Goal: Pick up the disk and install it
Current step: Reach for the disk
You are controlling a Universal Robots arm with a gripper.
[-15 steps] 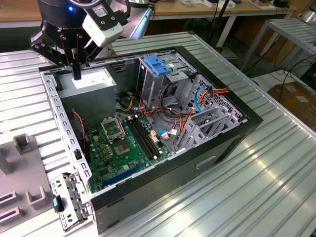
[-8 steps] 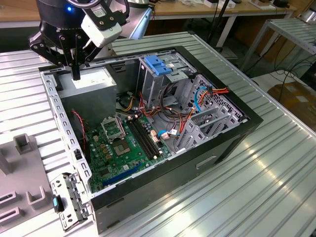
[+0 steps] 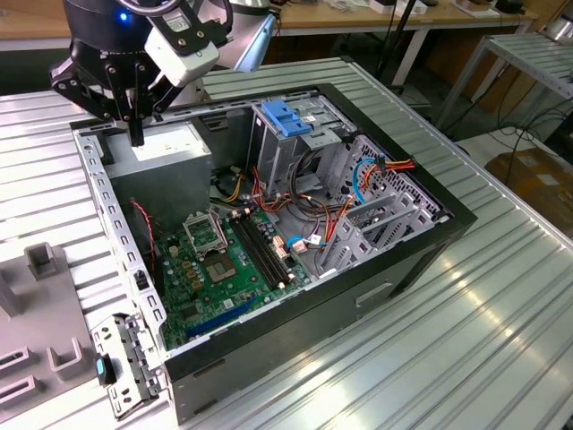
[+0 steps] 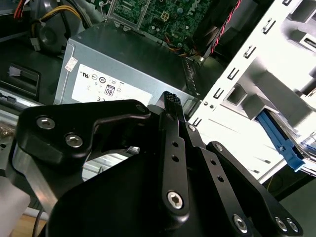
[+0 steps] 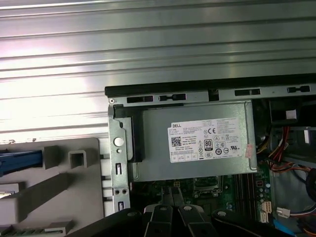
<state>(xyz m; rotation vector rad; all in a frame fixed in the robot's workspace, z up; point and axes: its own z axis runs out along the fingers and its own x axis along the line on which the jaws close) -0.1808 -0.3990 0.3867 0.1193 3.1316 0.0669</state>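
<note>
Disk [image 4: 277, 139] shows blue plastic along its edge, second wrist view. Gripper [image 3: 135, 137] at exterior view's 10 o'clock, jaws closed, empty; ribbed metal table [image 3: 466, 340].

The black hand [image 4: 169, 98], fingers pressed together, is seen parked right over the grey power supply box [image 4: 123, 64], green motherboard [image 4: 163, 12] glimpsed behind it.

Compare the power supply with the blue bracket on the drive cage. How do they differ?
The power supply is a big grey box; the bracket is small and blue. The power supply bears a white sticker; the bracket shows none. The power supply sits in a corner of the case; the bracket lies atop the drive cage. Both are inside the open case.
</note>
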